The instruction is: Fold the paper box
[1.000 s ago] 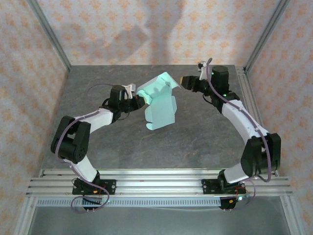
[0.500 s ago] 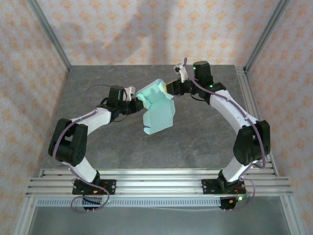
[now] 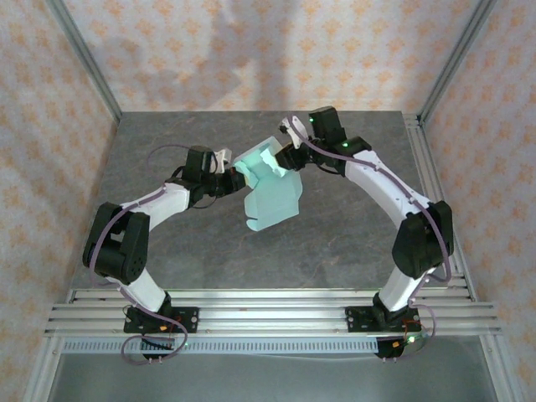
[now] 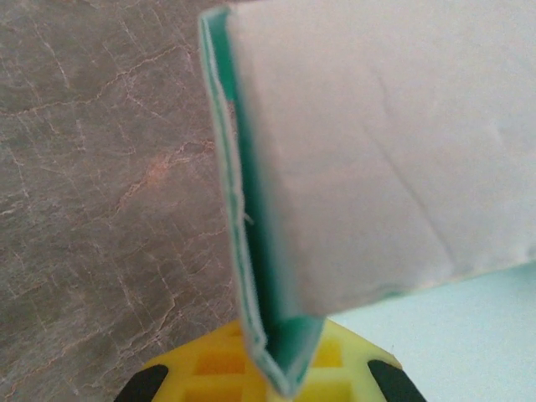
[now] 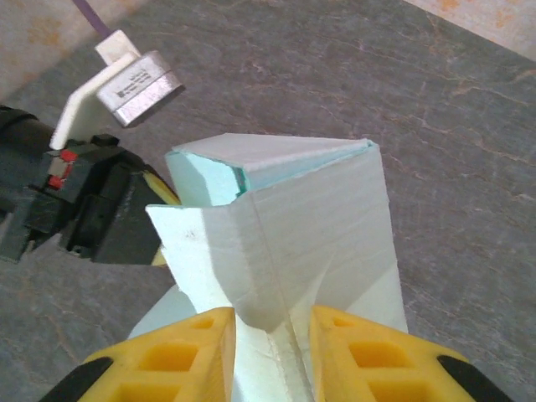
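Change: right gripper (image 3: 285,159) has been brought left onto the top of the paper box (image 3: 272,197), fingers set either side of a flap, clamping not determinable | left gripper (image 3: 235,177) closed on the box's left edge; box held mid-frame above grey stone-pattern table (image 3: 352,239) | patterned walls (image 3: 209,50) noted behind.

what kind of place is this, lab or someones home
Most likely a robot test cell in a lab, not a home: the left arm and right arm are bolted to aluminium rails, and a metal frame with patterned panels encloses the grey table.
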`<act>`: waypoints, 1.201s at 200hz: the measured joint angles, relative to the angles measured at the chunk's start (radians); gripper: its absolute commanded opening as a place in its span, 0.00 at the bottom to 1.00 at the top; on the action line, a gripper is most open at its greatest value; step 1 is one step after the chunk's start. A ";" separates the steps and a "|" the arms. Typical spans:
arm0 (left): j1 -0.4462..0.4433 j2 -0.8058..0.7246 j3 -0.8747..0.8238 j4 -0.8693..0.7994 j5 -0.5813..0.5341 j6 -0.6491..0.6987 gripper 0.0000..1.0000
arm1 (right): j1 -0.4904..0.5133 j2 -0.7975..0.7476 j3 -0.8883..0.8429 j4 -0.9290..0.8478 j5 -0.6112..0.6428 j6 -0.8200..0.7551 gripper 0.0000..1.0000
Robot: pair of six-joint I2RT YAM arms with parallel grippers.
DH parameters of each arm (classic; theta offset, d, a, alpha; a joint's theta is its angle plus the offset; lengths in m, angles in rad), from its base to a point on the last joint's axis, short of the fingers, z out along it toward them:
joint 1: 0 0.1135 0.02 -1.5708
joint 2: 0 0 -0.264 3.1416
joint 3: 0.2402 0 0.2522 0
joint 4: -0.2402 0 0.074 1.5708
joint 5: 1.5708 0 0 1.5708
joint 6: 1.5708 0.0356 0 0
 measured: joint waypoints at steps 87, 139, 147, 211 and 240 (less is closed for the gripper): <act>0.000 -0.018 0.016 -0.108 0.000 0.044 0.03 | 0.087 0.023 -0.030 0.057 0.295 -0.061 0.15; -0.027 -0.055 0.016 -0.146 -0.008 0.045 0.03 | 0.141 0.023 -0.077 0.138 0.518 -0.097 0.09; -0.032 -0.064 0.016 -0.146 -0.008 0.045 0.03 | 0.145 0.023 -0.079 0.148 0.542 -0.101 0.09; -0.040 -0.088 0.016 -0.146 -0.012 0.045 0.03 | 0.179 0.037 -0.083 0.215 0.694 -0.132 0.00; -0.040 -0.090 0.016 -0.147 -0.012 0.045 0.03 | 0.183 0.059 -0.083 0.229 0.720 -0.135 0.12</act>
